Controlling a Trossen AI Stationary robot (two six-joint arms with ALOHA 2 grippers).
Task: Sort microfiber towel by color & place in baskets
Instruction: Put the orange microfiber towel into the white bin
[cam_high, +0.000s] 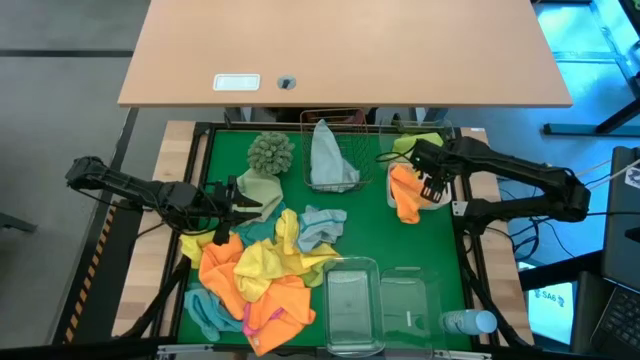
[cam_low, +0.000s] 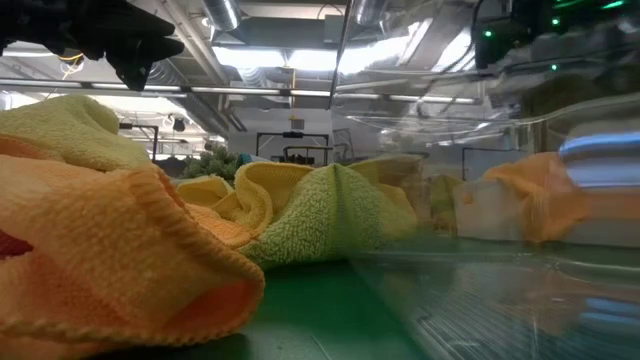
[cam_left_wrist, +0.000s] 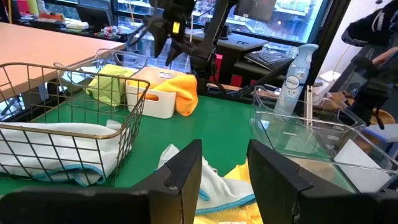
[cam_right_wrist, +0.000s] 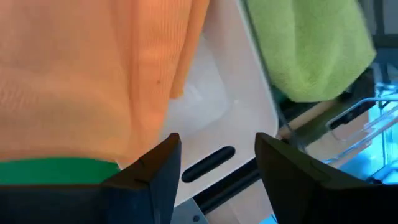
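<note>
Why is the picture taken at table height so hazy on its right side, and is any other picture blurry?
Low view: a clear plastic tub sits right against the lens, smearing the orange towel behind it; ceiling lights glare above. Right wrist view: the orange towel and white tray are very close and soft. High view: evenly lit.

A lab: exposed ceiling ducts (cam_low: 300, 60), computer monitors (cam_left_wrist: 93, 12), a fixed robot table (cam_high: 440, 225).

Two dark jointed arms; flat black fingers (cam_left_wrist: 183, 180) on each gripper.
</note>
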